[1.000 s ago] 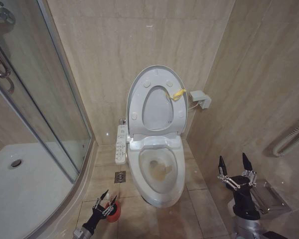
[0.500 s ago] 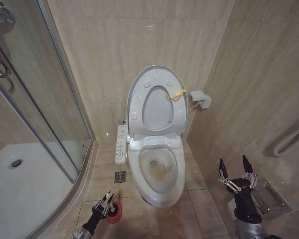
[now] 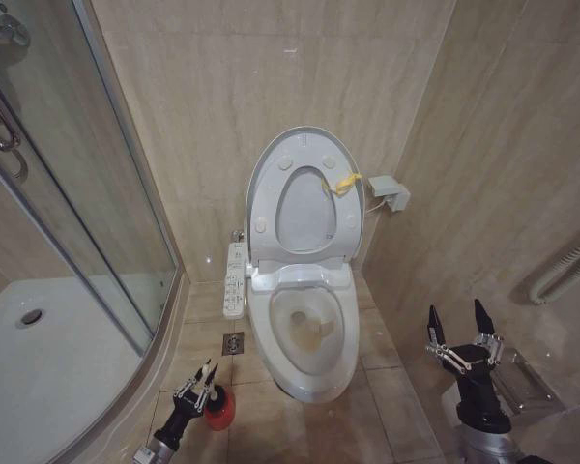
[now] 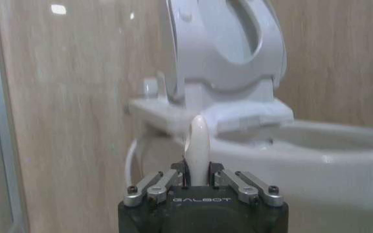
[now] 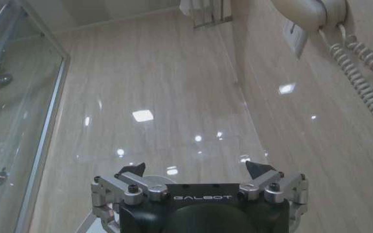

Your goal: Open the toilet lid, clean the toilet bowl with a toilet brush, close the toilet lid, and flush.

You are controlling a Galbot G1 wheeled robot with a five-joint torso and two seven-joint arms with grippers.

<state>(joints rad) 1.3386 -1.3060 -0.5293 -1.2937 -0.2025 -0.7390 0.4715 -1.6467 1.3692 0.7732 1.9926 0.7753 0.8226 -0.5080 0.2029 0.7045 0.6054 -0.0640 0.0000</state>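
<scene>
Gripping the toilet brush point(image 4: 198, 145) beside the toilet bowl point(image 3: 307, 338), the left hand point(image 3: 197, 390) must lift it clear of its red holder point(image 3: 218, 410); the right hand point(image 3: 461, 326) waits released.

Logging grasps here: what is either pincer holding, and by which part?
The left pincer grips the toilet brush by its white stick handle. The right pincer is open, holding nothing.

Toilet brush point(image 4: 198, 145) bristles hidden
</scene>
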